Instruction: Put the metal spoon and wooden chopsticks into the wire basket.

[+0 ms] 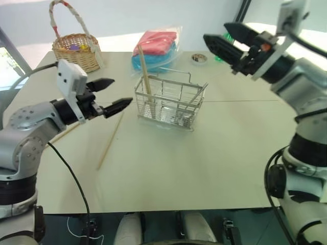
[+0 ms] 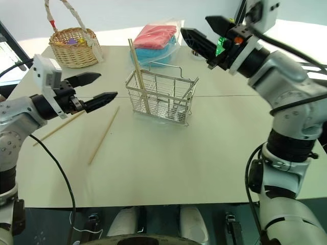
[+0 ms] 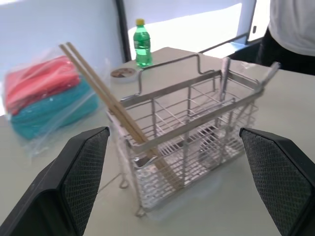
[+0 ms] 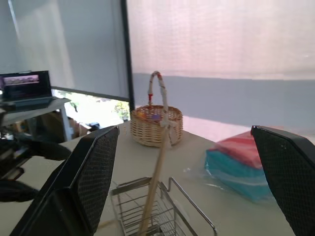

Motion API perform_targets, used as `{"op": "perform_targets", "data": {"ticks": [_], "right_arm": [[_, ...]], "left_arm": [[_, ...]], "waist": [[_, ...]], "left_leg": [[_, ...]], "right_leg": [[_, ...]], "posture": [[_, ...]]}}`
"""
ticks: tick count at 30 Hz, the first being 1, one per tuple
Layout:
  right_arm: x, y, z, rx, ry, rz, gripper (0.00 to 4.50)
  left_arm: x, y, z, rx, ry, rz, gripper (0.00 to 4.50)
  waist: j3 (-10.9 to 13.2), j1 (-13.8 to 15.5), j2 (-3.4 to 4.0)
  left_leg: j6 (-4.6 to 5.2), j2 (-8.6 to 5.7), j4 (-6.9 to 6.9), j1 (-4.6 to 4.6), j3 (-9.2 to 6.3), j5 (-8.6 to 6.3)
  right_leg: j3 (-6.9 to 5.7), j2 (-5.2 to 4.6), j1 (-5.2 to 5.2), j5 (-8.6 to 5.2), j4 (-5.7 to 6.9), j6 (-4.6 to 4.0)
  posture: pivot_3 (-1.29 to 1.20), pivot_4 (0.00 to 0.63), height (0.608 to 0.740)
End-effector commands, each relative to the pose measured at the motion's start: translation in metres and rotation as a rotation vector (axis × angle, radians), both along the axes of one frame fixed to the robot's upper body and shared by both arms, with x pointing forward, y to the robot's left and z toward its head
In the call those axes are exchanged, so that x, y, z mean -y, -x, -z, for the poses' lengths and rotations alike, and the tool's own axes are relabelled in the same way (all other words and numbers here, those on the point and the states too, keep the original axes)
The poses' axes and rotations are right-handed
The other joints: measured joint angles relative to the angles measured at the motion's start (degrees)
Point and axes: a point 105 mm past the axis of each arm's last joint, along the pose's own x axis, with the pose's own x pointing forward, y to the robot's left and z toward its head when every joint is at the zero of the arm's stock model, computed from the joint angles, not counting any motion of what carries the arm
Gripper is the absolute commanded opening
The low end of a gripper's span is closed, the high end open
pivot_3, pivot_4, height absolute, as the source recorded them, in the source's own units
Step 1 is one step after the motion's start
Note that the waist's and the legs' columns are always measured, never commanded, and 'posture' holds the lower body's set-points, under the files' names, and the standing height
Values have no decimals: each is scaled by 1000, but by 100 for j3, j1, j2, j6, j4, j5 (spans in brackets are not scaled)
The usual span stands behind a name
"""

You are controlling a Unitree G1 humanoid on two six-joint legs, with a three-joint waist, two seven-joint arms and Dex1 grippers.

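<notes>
Overhead, right claw hangs spread above wire basket; left claw level, spread.

an indoor lab or office-like test room – a plain pale table set with staged props before a bare white wall. a laptop sits open on a side desk by large shaded windows, and a person stands beyond the table.
</notes>
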Motion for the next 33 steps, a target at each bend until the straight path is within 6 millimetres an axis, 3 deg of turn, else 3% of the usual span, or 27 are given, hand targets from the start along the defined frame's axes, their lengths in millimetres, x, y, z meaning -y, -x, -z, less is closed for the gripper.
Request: {"op": "perform_targets", "data": {"ticks": [1,7,13,23,25,28,33], "right_arm": [[-12,40,16,42,197,-221,4440],[-10,54,71,-36,424,-302,4440],[-14,57,107,-71,504,-305,4440],[-16,53,128,-117,472,-252,4440],[-15,49,128,-123,457,-226,4440],[-14,45,127,-124,440,-199,4440],[-13,41,124,-131,413,-172,4440]], "left_arm": [[-32,-2,-17,67,-10,-135,4500],[-79,-4,-9,35,-47,-311,4500],[-120,-4,26,-67,-157,-464,4500],[-169,-12,73,-249,-272,-531,4500],[-172,-15,81,-297,-262,-497,4500],[-173,-22,92,-358,-253,-447,4500],[-168,-32,101,-432,-304,-349,4500]], "waist": [[0,17,-2],[-1,4,-7],[-1,10,-8],[-4,139,-16],[-7,144,-21],[-10,163,-26],[-16,157,-36]], "left_leg": [[0,3,-1,0,0,0],[3,13,3,4,2,-2],[1,15,8,7,7,-2],[-3,11,-5,-5,53,-4],[-4,11,-11,-9,64,-5],[-6,10,-27,-7,102,-6],[-3,5,-27,-16,143,-5]], "right_leg": [[0,-1,0,0,-2,0],[2,-13,2,-1,-8,-2],[2,-23,-1,2,-8,-10],[-19,-113,-50,24,-15,-58],[-21,-120,-72,39,-20,-102],[-137,-219,-83,50,-25,-149],[-243,-297,-80,62,-30,-171]], "posture": [[0,150,728],[0,150,728],[0,150,728],[0,150,728],[0,150,728],[0,150,728],[0,150,728]]}}
